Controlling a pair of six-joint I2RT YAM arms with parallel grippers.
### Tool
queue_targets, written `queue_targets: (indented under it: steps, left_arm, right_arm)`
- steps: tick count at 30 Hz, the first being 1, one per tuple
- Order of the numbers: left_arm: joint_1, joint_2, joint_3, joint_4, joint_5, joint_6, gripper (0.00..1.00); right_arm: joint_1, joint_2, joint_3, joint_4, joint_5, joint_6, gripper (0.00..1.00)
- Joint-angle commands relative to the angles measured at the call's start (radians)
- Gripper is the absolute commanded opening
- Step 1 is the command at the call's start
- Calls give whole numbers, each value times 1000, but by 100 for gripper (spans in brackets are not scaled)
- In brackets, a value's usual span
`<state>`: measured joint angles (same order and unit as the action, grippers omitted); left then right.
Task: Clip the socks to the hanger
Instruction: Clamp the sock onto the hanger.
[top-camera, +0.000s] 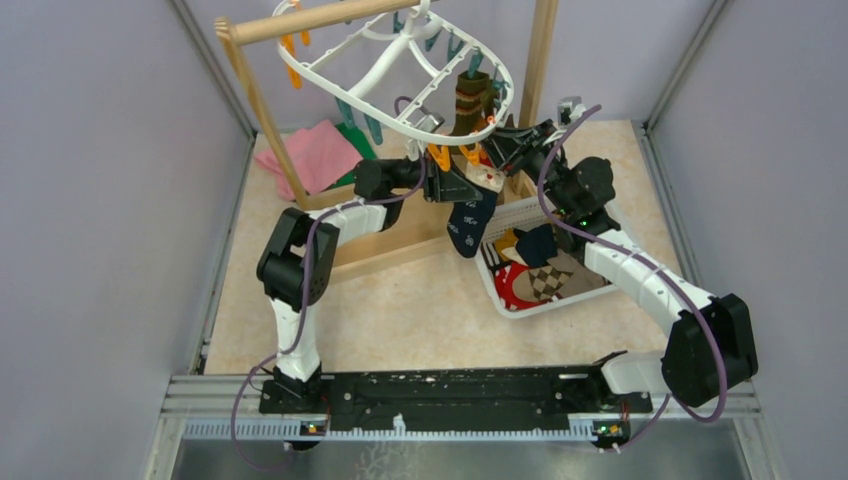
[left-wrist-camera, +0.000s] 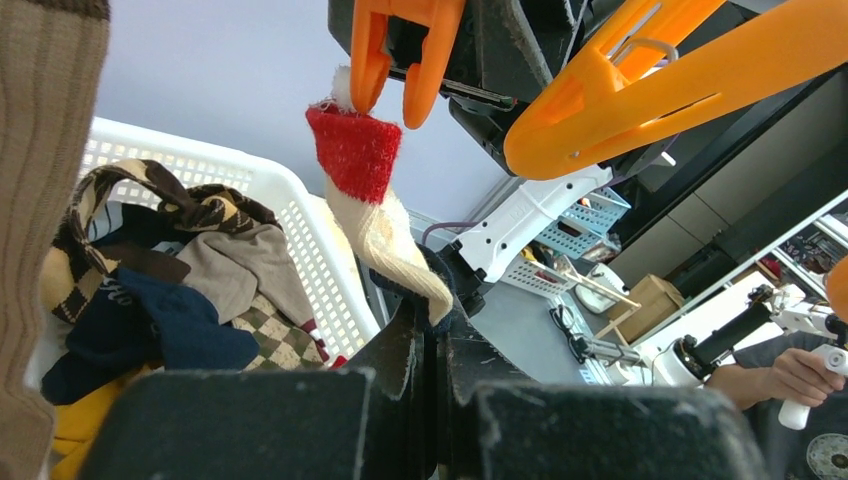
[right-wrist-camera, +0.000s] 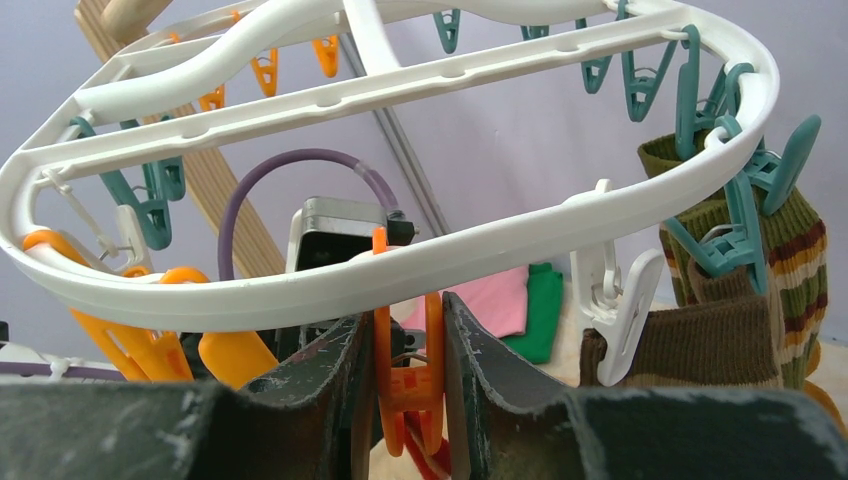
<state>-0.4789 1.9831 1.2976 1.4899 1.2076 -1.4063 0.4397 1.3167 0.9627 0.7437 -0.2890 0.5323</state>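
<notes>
The white oval hanger (top-camera: 345, 85) hangs from a wooden pole. My left gripper (left-wrist-camera: 435, 320) is shut on the dark navy sock (top-camera: 470, 225) with a red-white cuff and holds it upright below the ring. The cuff's red tip (left-wrist-camera: 355, 150) sits just under the spread jaws of an orange clip (left-wrist-camera: 400, 50). My right gripper (right-wrist-camera: 405, 340) is shut on that orange clip's (right-wrist-camera: 405, 380) handles and squeezes them together under the hanger rim (right-wrist-camera: 420, 260). An olive-brown striped sock (right-wrist-camera: 790, 240) hangs from teal clips on the ring.
A white slotted basket (top-camera: 590, 295) with several socks stands right of centre, under the right arm. Pink and green cloths (top-camera: 315, 150) lie behind the wooden rack's base (top-camera: 390, 250). A brown sock (right-wrist-camera: 720, 345) hangs from a white clip. Grey walls close in on both sides.
</notes>
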Motion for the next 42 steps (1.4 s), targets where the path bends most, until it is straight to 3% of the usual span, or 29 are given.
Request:
queue_targets:
  steps: [1,42]
  left_arm:
    - [-15,-52,9,303,16,-3,0]
    - [-13,-16,82,303,-40,-13,0]
  right_arm:
    - [-6,4,13,62,7,-17,12]
    - [-6,35,16,93,-51,-3,12]
